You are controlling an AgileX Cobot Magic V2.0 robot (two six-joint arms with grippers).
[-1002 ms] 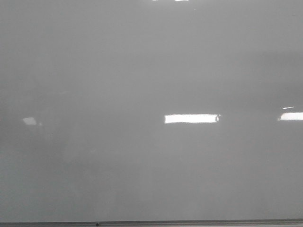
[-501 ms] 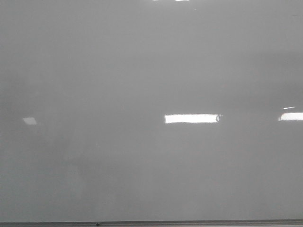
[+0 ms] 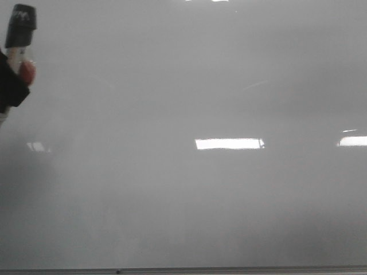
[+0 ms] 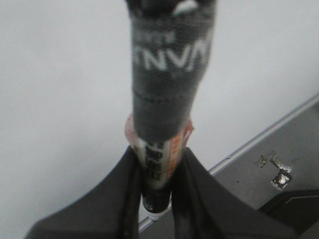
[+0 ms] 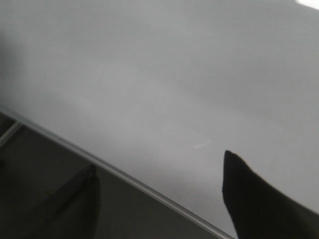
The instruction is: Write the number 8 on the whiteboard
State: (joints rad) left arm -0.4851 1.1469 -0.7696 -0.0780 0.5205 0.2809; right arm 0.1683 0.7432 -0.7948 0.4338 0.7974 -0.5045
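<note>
The whiteboard [image 3: 189,195] is a glossy pale grey surface that fills the front view. No number 8 is in view on it. My left gripper [image 3: 10,86] reaches in at the upper left edge, shut on a marker [image 3: 20,28] with a black cap pointing up. In the left wrist view the same gripper [image 4: 158,172] clamps the marker [image 4: 169,79] by its white and orange barrel, over the whiteboard [image 4: 60,74]. My right gripper [image 5: 159,184] is open and holds nothing, straddling the edge of the whiteboard [image 5: 174,74].
A thin metal edge strip [image 3: 229,269] borders the board, with a dark grey surface [image 4: 294,144] beyond it carrying a small scuffed metal piece [image 4: 280,174]. Bright light reflections [image 3: 228,144] lie on the board's middle and right.
The left gripper with the marker has come into the front view at the upper left; before, only the bare board showed.
</note>
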